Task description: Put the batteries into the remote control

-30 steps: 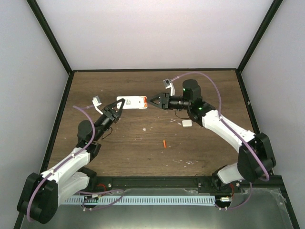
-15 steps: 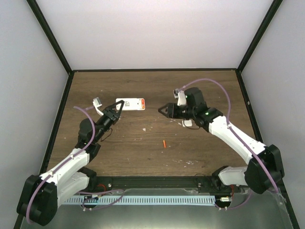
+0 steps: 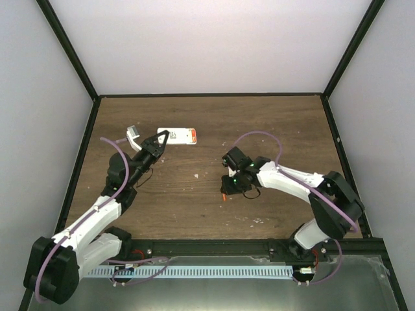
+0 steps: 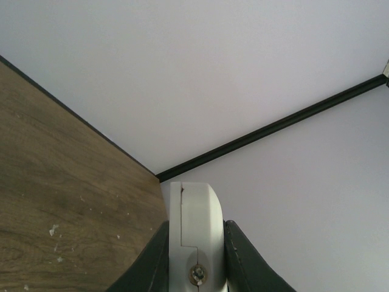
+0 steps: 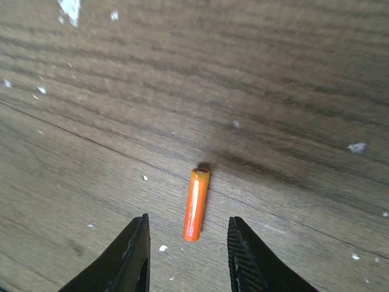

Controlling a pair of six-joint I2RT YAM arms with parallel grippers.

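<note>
Counted: one remote control (image 3: 176, 136), one orange battery (image 5: 196, 204) in sight, one wooden table (image 3: 292, 129), two grippers: left gripper (image 3: 162, 138), right gripper (image 5: 188, 248)

The left arm (image 3: 97, 210) and right arm (image 3: 292, 178) have white shells with black joints and black bases. A purple cable (image 3: 259, 133) loops along each. A small white camera block (image 3: 132, 135) tops the left wrist. A green light (image 3: 234, 182) glows on the right wrist. The fingers (image 5: 135, 255) are black, with ribbed inner faces.
</note>
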